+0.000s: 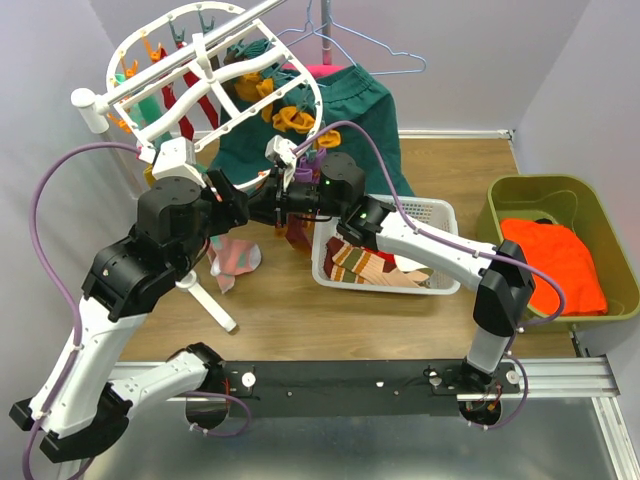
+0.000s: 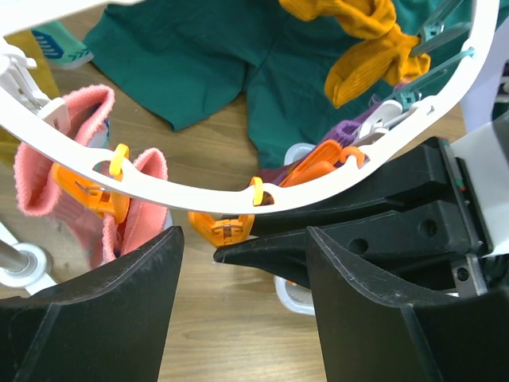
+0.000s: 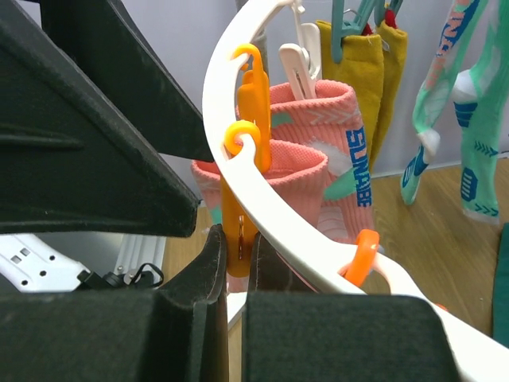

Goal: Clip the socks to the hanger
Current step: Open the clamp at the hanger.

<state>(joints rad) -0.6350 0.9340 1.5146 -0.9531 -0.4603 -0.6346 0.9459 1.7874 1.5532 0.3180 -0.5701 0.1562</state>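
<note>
Dark green garment (image 1: 365, 105) is seen at the back of the wooden table (image 1: 330, 320), below a wire hanger (image 1: 385, 48). White mesh basket (image 1: 432, 210) is set right of centre. Olive bin (image 1: 603, 222) is placed at the right edge, apart from the basket, with orange cloth (image 1: 555, 265) laid inside.

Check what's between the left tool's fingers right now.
Left wrist view: an orange clip hanging from the hanger, with the right tool pinching it; the left tool stands open around both.
</note>
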